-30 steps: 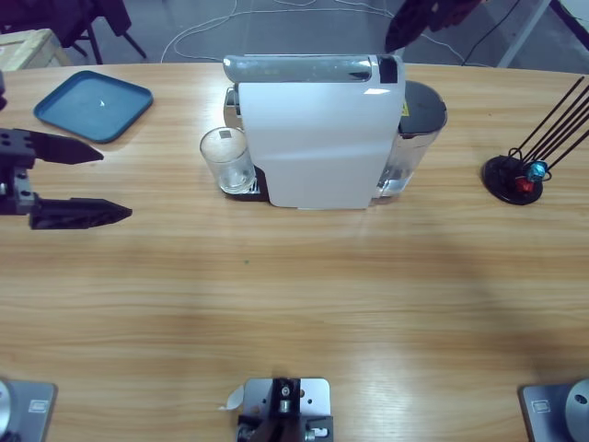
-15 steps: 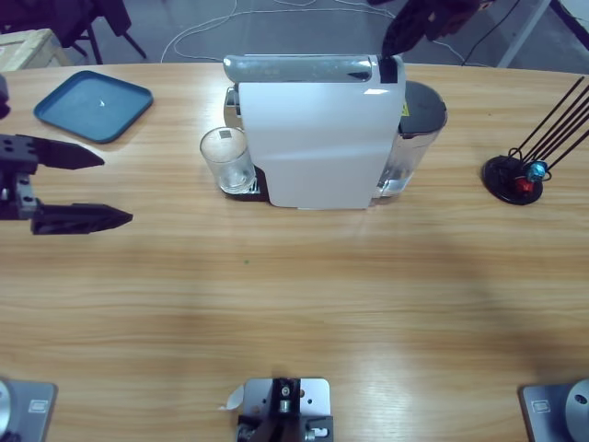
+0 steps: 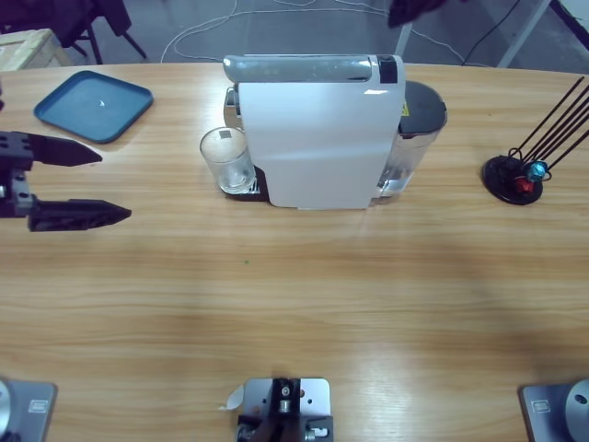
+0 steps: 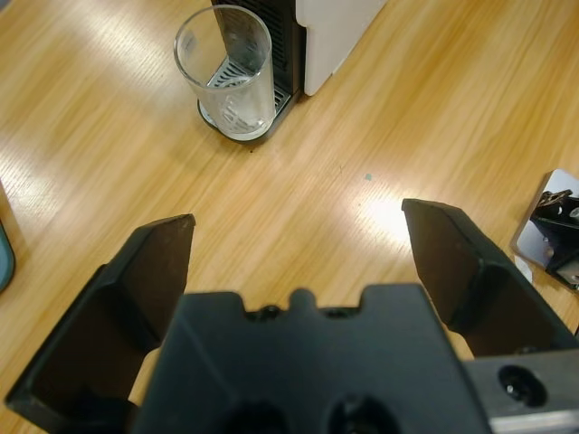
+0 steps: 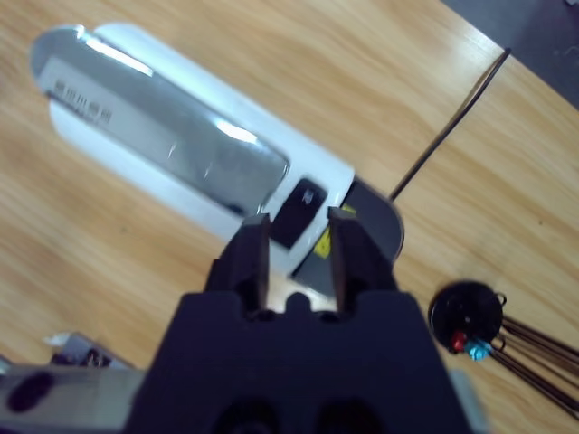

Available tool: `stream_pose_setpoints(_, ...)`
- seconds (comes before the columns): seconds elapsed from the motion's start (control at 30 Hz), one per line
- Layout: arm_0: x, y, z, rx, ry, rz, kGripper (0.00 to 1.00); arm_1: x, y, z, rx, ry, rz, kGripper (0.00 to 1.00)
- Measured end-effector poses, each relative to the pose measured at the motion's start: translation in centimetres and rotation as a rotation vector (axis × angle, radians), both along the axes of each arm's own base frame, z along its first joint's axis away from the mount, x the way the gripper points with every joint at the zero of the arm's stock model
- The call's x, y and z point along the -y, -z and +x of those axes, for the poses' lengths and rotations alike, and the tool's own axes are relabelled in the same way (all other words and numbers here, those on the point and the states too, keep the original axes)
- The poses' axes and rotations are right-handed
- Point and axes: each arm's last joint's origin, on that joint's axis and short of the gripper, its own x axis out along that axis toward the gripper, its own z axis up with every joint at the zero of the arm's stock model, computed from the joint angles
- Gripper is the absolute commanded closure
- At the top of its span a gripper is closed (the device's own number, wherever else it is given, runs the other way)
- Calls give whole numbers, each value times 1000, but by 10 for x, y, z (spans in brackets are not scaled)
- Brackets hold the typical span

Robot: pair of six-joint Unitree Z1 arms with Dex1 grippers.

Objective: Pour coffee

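High view: the right hand (image 3: 416, 11), jaws narrow and holding nothing, has lifted away from the coffee machine (image 3: 317, 133), apparently after pressing it, while the left hand (image 3: 66, 184) waits wide open beside the glass (image 3: 227, 158) where coffee should fall.

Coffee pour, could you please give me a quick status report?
Left end effector open, empty, short of the glass. Right end effector above the coffee machine, holding nothing. Glass at the machine's front; coffee not discernible. Path clear.
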Motion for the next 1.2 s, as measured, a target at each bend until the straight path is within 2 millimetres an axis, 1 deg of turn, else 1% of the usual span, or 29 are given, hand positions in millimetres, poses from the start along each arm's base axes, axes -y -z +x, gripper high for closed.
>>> stream_pose_setpoints(0.13,-1,-2,-2,-5,-16,-15,0,14,8,-22,25,-8,20,0)
stream_pose_setpoints(0.27,-3,-5,-5,4,-23,-29,0,37,16,-52,78,3,77,0)
stream_pose_setpoints(0.33,-4,-7,-6,9,-24,-33,0,46,17,-64,98,15,111,0)
stream_pose_setpoints(0.4,-5,-8,-8,15,-26,-40,0,50,12,-69,119,25,140,0)
stream_pose_setpoints(0.77,-12,-18,-19,38,-49,-85,0,51,1,-70,128,69,199,0)
stream_pose_setpoints(0.97,-13,-19,-21,44,-52,-92,0,50,1,-68,124,76,204,0)
stream_pose_setpoints(1.07,-13,-19,-21,44,-52,-92,0,47,2,-65,121,78,202,0)
stream_pose_setpoints(1.2,-13,-19,-21,44,-52,-92,0,42,8,-57,117,92,178,0)
